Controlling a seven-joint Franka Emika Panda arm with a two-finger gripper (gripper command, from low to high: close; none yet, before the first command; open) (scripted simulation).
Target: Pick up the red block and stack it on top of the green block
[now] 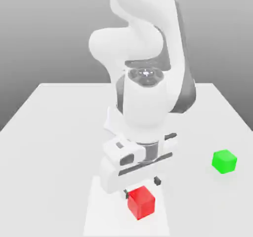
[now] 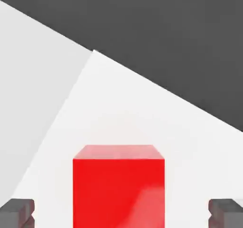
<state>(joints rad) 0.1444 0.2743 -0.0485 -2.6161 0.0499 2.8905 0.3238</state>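
Item: white robot arm (image 1: 143,83), single, standing at mid-tabletop and bent forward and down over the near edge. Its gripper (image 1: 142,184) points downward, low over the surface.

Item: jaws. Standing apart. In the hand view the two dark fingertips (image 2: 17,212) sit one on each side of the red block, each with a clear strip of white surface between it and the block's side. Not touching it; nothing is clamped.

Item: red block (image 1: 141,201), a cube, resting flat on the tabletop near its front edge, directly beneath the gripper and between the fingertips. Top face and two sides show in the exterior view; the hand view shows its top and one glossy side (image 2: 118,189).

Item: green block (image 1: 224,161), a cube, resting flat on the tabletop toward the exterior view's right, well apart from the red block and the gripper. Nothing on top of it.

Item: tabletop (image 1: 59,132), white, plain, against a grey backdrop.
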